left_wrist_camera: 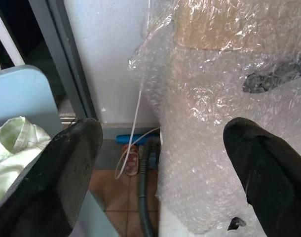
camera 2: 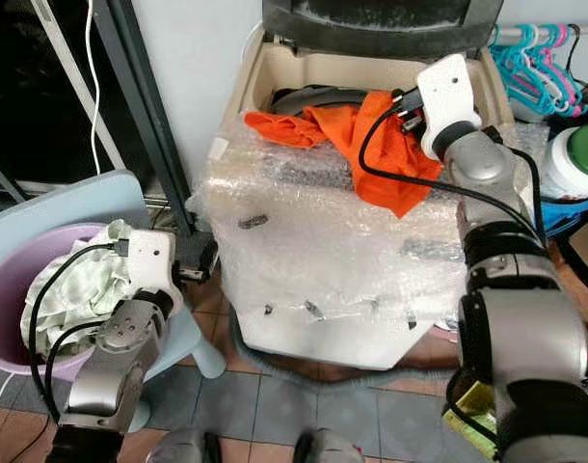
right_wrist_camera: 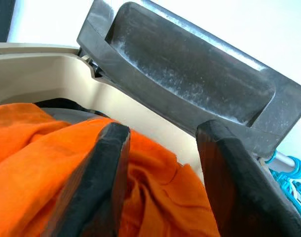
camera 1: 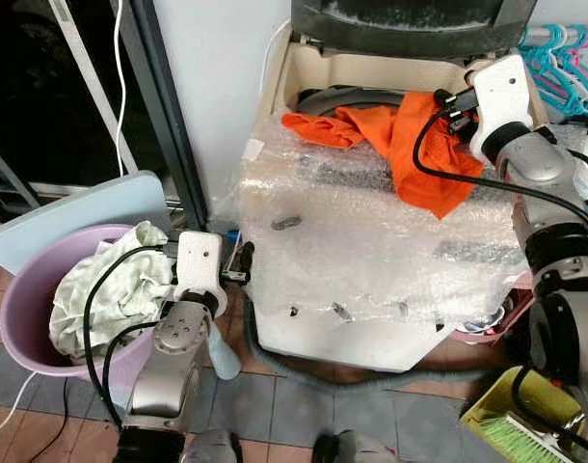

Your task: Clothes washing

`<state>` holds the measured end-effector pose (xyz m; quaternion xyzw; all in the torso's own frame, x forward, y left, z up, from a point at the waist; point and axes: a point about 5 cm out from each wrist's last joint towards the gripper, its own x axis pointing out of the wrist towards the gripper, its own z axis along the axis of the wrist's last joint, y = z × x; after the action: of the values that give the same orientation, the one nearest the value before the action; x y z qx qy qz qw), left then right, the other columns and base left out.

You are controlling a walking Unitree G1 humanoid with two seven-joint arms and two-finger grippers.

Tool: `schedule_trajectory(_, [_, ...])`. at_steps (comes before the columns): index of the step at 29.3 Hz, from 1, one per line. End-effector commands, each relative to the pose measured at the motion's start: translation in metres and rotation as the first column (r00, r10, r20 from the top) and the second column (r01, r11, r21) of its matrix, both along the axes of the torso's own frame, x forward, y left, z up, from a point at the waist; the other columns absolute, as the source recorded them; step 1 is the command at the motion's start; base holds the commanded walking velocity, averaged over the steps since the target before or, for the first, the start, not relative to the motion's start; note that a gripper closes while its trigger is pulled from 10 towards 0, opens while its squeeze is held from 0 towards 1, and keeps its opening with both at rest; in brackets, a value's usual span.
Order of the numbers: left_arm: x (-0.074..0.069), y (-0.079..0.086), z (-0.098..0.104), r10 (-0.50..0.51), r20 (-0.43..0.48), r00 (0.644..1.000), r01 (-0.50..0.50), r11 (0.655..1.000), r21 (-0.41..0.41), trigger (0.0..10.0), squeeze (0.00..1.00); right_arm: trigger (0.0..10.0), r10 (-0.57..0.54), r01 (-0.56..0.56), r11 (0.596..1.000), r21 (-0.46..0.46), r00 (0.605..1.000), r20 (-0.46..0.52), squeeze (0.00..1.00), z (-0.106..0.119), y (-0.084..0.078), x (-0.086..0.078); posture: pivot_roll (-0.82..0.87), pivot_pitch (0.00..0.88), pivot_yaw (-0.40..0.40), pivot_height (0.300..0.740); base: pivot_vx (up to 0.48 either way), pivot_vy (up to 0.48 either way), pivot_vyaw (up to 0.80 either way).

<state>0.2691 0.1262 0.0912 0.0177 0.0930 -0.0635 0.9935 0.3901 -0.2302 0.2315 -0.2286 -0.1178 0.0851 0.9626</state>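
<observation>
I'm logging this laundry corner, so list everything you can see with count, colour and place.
Washing machine: one, cream, wrapped in bubble wrap, against the wall, dark lid raised.
Orange cloth: one, draped over the machine's open top and front edge.
Basin: one, pink, on a light blue chair to the machine's left.
Pale green laundry: one bundle, inside the basin.
Hangers: several, turquoise and pink, behind the machine on the right.
Hose: one, grey, on the floor tiles under the machine.
Left gripper: fingers open, between basin and machine.
Right gripper: fingers open, over the orange cloth.
</observation>
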Motion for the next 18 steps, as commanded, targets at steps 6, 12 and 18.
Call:
schedule_trajectory(6, [-0.001, 0.007, 0.001, 0.012, 0.005, 1.0, -0.012, 1.0, 0.0, 10.0, 0.0, 10.0, 0.128, -0.133, 0.976, 0.175, 0.991, 0.036, 1.0, -0.014, 0.016, -0.028, -0.08, 0.0, 0.002, 0.74, 0.0, 0.0, 0.0])
schedule_trajectory(12, [0.001, 0.003, 0.001, -0.009, 0.003, 1.0, 0.009, 1.0, -0.001, 10.0, 0.0, 10.0, 0.33, -0.292, 0.935, 0.202, 0.925, -0.188, 1.0, -0.059, 0.038, -0.045, -0.09, 0.0, 0.016, 0.74, 0.0, 0.0, 0.0])
schedule_trajectory(18, [0.003, 0.003, 0.001, -0.013, 0.001, 1.0, 0.013, 1.0, 0.005, 10.0, 0.0, 10.0, 0.143, -0.082, 0.978, 0.194, 0.934, -0.327, 1.0, -0.074, 0.028, -0.024, -0.09, 0.0, 0.014, 0.74, 0.0, 0.0, 0.0])
